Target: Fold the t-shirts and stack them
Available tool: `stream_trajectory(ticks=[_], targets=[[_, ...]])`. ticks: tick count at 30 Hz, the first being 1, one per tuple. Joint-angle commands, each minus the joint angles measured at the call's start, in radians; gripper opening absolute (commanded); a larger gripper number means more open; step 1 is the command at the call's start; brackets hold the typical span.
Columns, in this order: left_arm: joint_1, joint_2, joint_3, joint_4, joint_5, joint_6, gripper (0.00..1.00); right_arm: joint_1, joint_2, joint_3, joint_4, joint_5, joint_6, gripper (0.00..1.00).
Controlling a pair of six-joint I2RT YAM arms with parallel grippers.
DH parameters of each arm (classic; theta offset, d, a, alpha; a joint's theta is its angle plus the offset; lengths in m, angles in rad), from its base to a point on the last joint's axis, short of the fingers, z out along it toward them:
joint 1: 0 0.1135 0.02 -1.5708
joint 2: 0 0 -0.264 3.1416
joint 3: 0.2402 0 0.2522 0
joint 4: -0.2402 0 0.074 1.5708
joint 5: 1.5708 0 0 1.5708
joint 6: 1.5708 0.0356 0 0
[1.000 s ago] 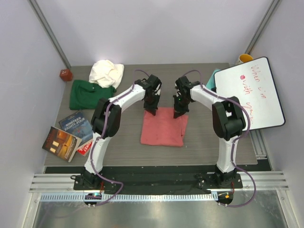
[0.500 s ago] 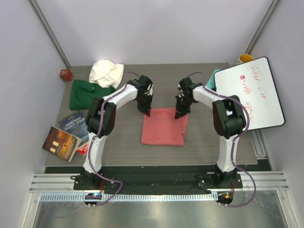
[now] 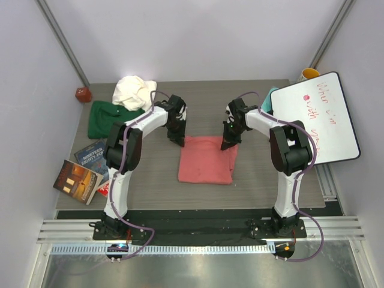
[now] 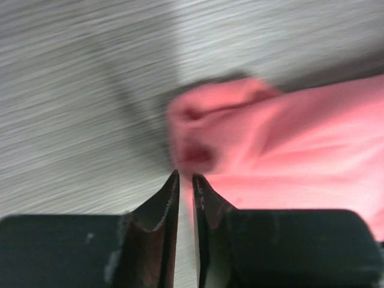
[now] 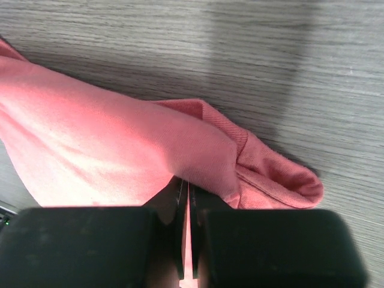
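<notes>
The salmon-pink t-shirt [image 3: 207, 159] lies folded into a rectangle at mid-table. My left gripper [image 3: 178, 141] hangs just off its far left corner. In the left wrist view the left gripper [image 4: 186, 175] has its jaws a narrow slit apart with nothing between them, and the pink cloth [image 4: 288, 144] lies blurred just beyond the tips. My right gripper [image 3: 227, 144] sits on the far right corner. There the right gripper [image 5: 187, 183] is shut on a fold of the pink shirt [image 5: 108, 138]. The dark green t-shirt [image 3: 108, 119] and the cream-white t-shirt [image 3: 135, 91] lie at the far left.
Three books [image 3: 96, 157] [image 3: 77, 181] lie at the table's left edge. A small red object [image 3: 83, 94] sits in the far left corner. A whiteboard [image 3: 315, 117] leans at the right, with a yellow cup [image 3: 309, 73] and a teal item [image 3: 271, 96] behind it.
My left gripper has moved left off the pink shirt's corner, its jaws have parted slightly and the cloth has dropped out. The right gripper has barely shifted.
</notes>
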State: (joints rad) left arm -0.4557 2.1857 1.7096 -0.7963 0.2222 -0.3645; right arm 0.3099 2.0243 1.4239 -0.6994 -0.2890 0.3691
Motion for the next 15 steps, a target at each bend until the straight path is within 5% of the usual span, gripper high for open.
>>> stream_trajectory(ticks=[1,6,15], targets=[[0.061,-0.043,-0.082,-0.018,-0.101,0.019,0.16,-0.022,0.001,-0.037,-0.029,0.119,-0.045,0.11],[0.068,-0.075,-0.128,-0.027,-0.116,0.004,0.29,-0.025,-0.123,-0.074,0.018,0.145,-0.036,0.37],[0.091,-0.172,-0.177,0.028,0.08,-0.014,0.46,-0.063,-0.346,-0.106,-0.046,0.12,-0.015,0.48]])
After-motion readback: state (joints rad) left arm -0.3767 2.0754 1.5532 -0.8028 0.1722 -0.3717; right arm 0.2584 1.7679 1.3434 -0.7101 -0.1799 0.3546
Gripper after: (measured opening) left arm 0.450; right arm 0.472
